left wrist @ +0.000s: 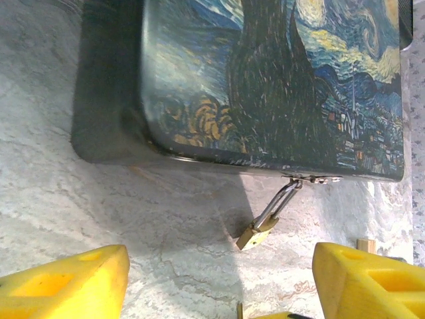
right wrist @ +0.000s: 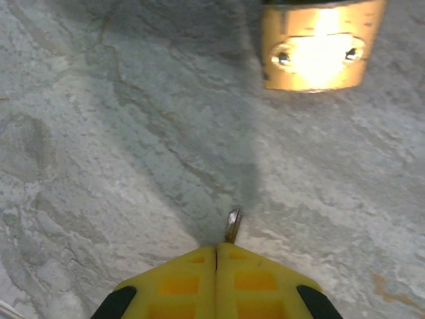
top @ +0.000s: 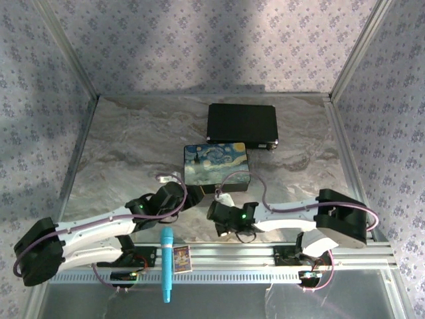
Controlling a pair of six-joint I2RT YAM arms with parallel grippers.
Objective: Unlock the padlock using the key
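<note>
The tiny brass padlock (left wrist: 255, 234) hangs above the marble table, its silver shackle (left wrist: 275, 205) hooked through the latch of the starry-night box (left wrist: 265, 80). My left gripper (left wrist: 222, 286) is open, its yellow fingers (left wrist: 66, 279) spread wide on the near side of the padlock and not touching it. My right gripper (right wrist: 216, 250) is shut on the key (right wrist: 232, 226), whose metal tip sticks out past the fingertips. The tip points at the brass padlock body (right wrist: 322, 43), a short gap away. From above, the left gripper (top: 178, 194) and right gripper (top: 222, 214) sit at the box's (top: 216, 165) near edge.
A black case (top: 241, 123) lies behind the painted box. A blue marker (top: 166, 263) and a small card (top: 181, 258) rest on the rail between the arm bases. A pale wooden block (left wrist: 366, 244) sits beside the box near my left gripper's right finger. Patterned walls enclose the table.
</note>
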